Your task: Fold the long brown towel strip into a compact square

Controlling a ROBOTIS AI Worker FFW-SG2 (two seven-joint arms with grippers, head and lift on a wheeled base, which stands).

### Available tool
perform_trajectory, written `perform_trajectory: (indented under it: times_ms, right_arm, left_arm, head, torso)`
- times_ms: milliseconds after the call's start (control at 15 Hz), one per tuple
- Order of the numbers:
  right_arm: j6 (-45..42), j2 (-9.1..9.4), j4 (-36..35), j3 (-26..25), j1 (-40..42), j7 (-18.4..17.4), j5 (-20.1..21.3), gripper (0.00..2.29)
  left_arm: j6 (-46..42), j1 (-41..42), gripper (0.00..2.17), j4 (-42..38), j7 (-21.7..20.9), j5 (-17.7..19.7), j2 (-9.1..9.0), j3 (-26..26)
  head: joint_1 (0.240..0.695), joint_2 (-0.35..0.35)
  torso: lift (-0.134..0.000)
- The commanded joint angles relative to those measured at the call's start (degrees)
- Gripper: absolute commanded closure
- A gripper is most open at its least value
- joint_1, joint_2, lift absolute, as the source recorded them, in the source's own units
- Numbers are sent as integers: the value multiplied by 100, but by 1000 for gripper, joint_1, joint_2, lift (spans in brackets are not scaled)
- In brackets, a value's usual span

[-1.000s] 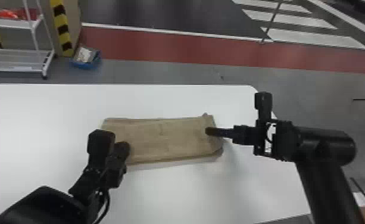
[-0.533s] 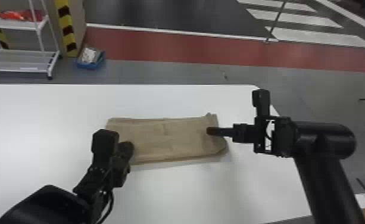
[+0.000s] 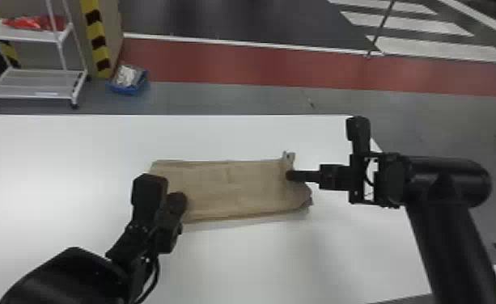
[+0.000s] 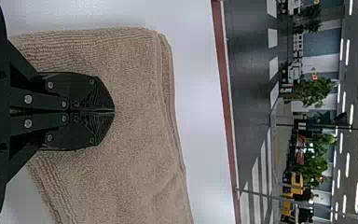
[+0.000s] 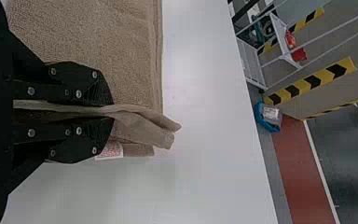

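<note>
Towel (image 3: 234, 186) lies lengthwise, left to right, on a white surface (image 3: 283, 267), its right end pinched in the right gripper (image 5: 112, 111); the left gripper (image 4: 113, 112), fingers together, sits at the opposite end, where the next fold likely heads.

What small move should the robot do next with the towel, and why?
Probably the right claw should lift the cloth it pinches and bring it leftward, because the brown towel lies as a long strip, while the shut left claw sits over its other end, perhaps steadying it.
</note>
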Motion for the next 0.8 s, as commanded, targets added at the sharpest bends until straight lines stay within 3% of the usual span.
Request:
perform_trajectory:
  times_ms: [0,67,333,733]
  right_arm:
    - [84,18,-34,-5,71,-70,32,275]
    - [84,9,-69,-5,71,-79,138,53]
    - [400,27,-306,179,80,-106,691,46]
    - [541,124,-412,566,-96,-202,1122,83]
  left_arm:
    - [23,-5,2142,-7,0,0,0,5]
    - [23,-14,2142,-7,0,0,0,5]
    - [23,-23,2142,2,0,0,0,-30]
    - [23,30,2142,-7,0,0,0,-30]
  head:
    - [695,-188]
    - [695,-188]
    - [695,-201]
    - [695,-201]
  torso:
    - [-125]
    - [-125]
    - [-125]
    - [-125]
